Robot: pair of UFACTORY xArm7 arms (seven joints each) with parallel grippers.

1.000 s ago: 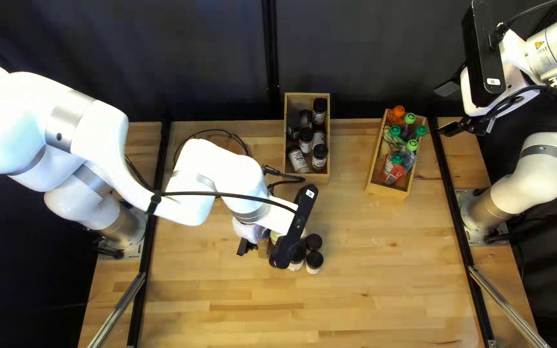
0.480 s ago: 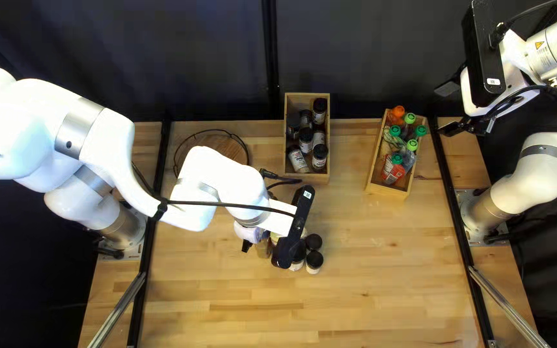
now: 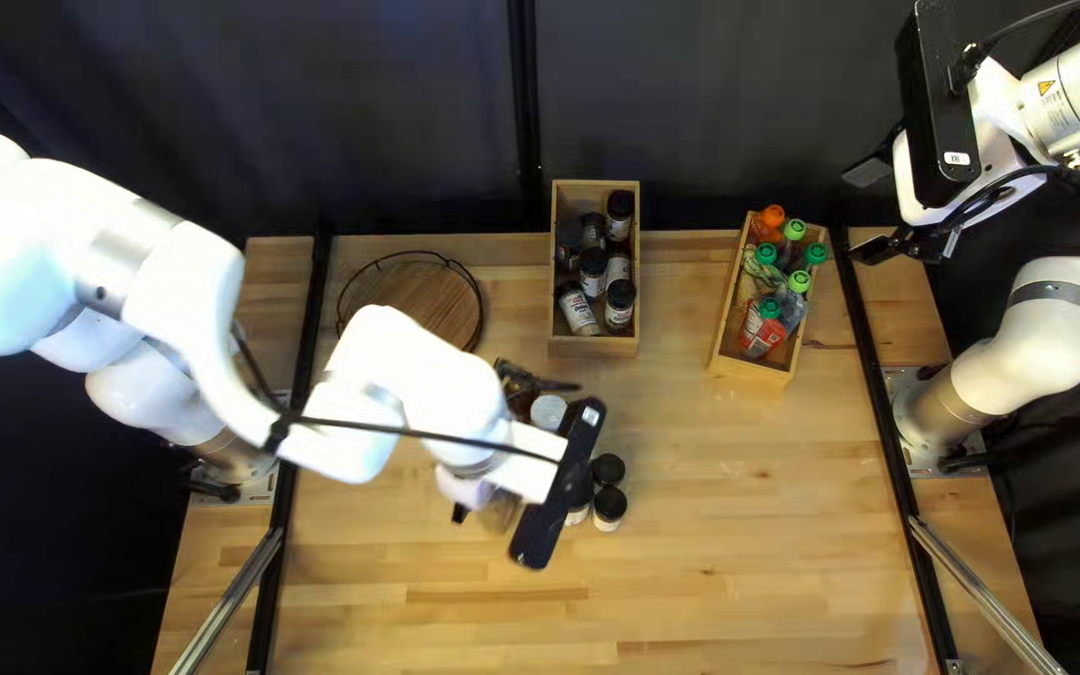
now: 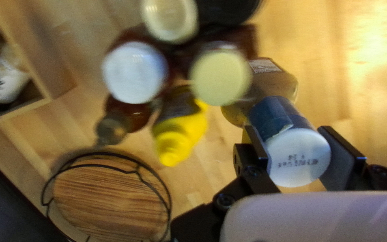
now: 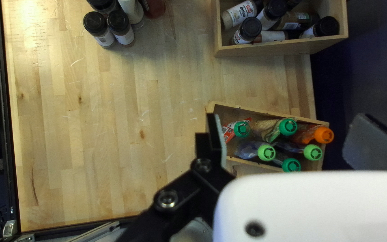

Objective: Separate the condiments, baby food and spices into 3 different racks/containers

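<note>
Left gripper [image 3: 460,513] — clasping a white-topped bottle [image 4: 298,157], yellow bottle [image 4: 184,130] near.

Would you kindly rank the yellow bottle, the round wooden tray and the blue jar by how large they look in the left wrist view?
Largest to smallest:
1. Round wooden tray
2. Blue jar
3. Yellow bottle

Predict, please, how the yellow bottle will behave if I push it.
The yellow bottle has a smooth, plastic-looking surface, so it may slide, and squeeze in slightly. It looks tall with a narrow tip, so a high push could tip it. Other containers crowd one side, so they might stop it there.
</note>
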